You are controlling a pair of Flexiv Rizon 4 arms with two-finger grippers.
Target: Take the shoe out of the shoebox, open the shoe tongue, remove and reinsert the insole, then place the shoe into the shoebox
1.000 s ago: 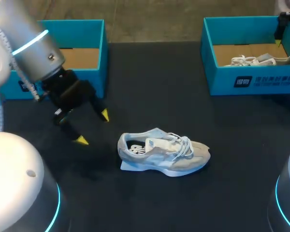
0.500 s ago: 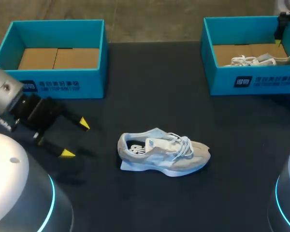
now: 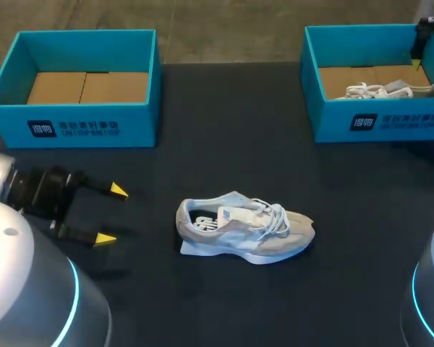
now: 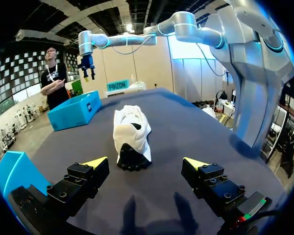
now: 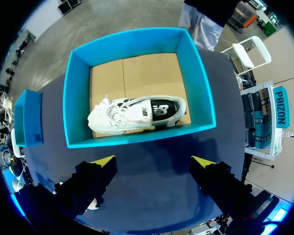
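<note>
We've got the shoe (image 3: 244,233) out; left gripper (image 3: 111,214) wide left of it, right gripper (image 5: 154,161) wide; tongue (image 3: 233,212), insole (image 3: 201,221), reboxing pending.

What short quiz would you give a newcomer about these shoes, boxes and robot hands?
1. True or false: the left gripper is shut on the table shoe.
2. Where is the second shoe? A: in the right shoebox; B: in a gripper; C: beside the table shoe.
3. Fill in: the left shoebox holds ___ shoes.
Key: 1 false; 2 A; 3 no.
</note>
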